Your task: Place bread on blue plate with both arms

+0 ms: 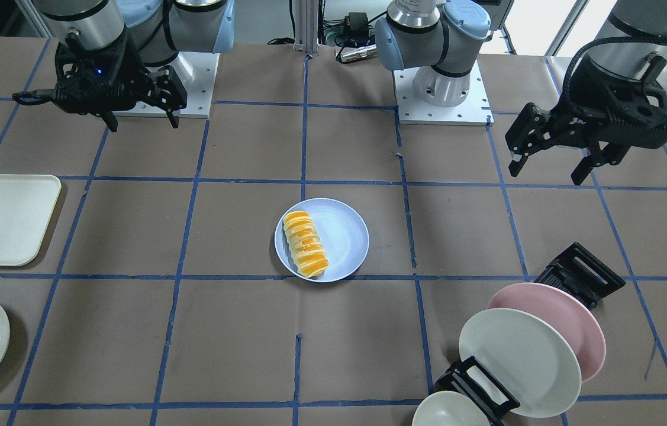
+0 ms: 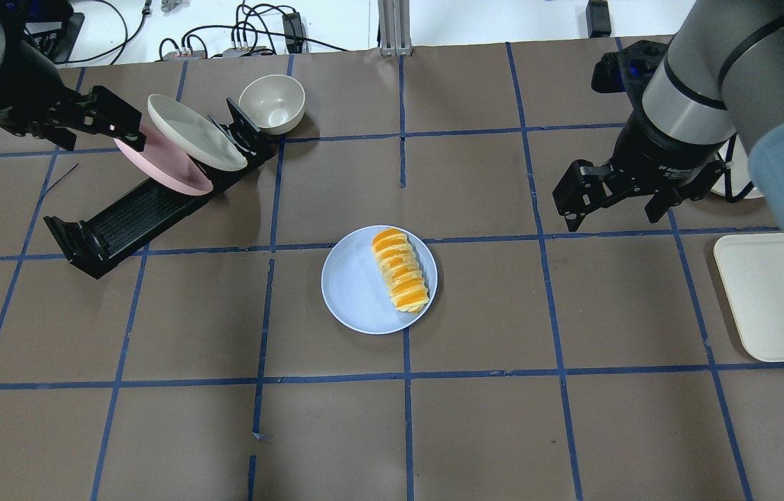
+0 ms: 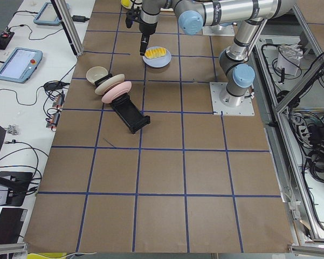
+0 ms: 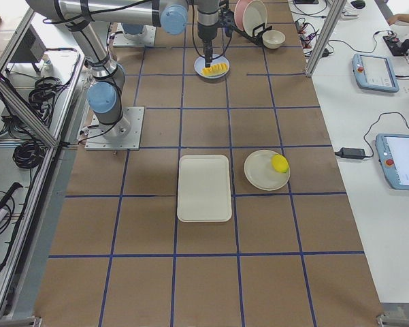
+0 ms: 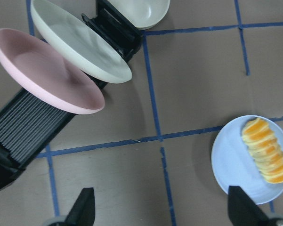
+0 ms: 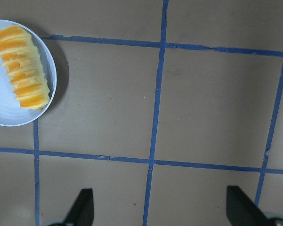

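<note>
- The black two-finger right gripper (image 2: 612, 212) is held above the table. It is spread wide open, and nothing is gripped in it.
- The black two-finger left gripper (image 1: 549, 164) is spread wide too, and it is empty. It is seen near the black dish rack (image 2: 120, 216), where a round pink plate (image 2: 155, 163) and a round cream plate (image 2: 193, 132) are stood on edge.
- The long ridged bread with orange and pale yellow stripes (image 2: 401, 270) is laid on the round pale blue plate (image 2: 353, 296). It is on the half nearer the right arm.
- In the overhead view, the bread is found at about 8 o'clock from the right gripper and about 4 o'clock from the left gripper.
- The right gripper is the nearer one. Both are well apart from the blue plate.
- The long way of the bread is pointed from about 11 o'clock to 5 o'clock in that view.
- The job is judged to be done, since the bread is already on the blue plate. No new grip seems to be needed.
</note>
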`<state>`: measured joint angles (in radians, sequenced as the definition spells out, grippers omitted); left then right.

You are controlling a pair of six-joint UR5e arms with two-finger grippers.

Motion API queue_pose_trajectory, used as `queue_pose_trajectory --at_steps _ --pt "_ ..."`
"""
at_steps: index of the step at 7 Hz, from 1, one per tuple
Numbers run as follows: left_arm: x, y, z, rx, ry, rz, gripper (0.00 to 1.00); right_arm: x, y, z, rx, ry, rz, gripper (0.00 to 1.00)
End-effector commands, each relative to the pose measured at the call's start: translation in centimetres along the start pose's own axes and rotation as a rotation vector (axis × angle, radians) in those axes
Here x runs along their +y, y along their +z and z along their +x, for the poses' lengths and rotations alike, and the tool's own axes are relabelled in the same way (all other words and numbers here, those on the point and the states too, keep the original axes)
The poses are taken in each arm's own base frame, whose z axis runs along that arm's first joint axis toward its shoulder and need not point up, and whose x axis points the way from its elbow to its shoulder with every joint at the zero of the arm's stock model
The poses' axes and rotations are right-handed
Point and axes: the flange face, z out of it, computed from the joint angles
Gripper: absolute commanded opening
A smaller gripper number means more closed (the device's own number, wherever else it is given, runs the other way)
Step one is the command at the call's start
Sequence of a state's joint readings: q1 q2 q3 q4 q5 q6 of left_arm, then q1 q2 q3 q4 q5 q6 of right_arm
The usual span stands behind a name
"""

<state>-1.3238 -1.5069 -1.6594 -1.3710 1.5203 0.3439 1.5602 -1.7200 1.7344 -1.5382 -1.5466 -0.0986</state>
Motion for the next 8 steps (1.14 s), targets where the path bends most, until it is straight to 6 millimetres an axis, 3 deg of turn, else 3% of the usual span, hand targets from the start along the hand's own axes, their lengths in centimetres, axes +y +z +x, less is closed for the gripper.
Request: queue_pose_trajectory --at_steps 1,2,4,8 --pt "0.8 0.2 -0.2 -0.062 -0.028 -0.047 1.0 0.6 -1.4 -0.3 -0.001 -0.005 -0.011 1.0" --pt "0.5 0.5 2.8 -0.027 -0.09 -0.044 1.0 0.6 -1.4 -0.3 -0.002 -0.005 -0.008 1.0" --pt "0.3 2.2 11.9 -0.009 -0.099 -0.063 1.0 -1.0 -0.2 -0.1 -0.003 -0.002 -0.017 1.0" --pt "0.1 2.0 12.7 -0.005 -0.08 -0.058 1.0 -1.3 -0.1 0.0 -0.003 -0.007 -0.008 1.0"
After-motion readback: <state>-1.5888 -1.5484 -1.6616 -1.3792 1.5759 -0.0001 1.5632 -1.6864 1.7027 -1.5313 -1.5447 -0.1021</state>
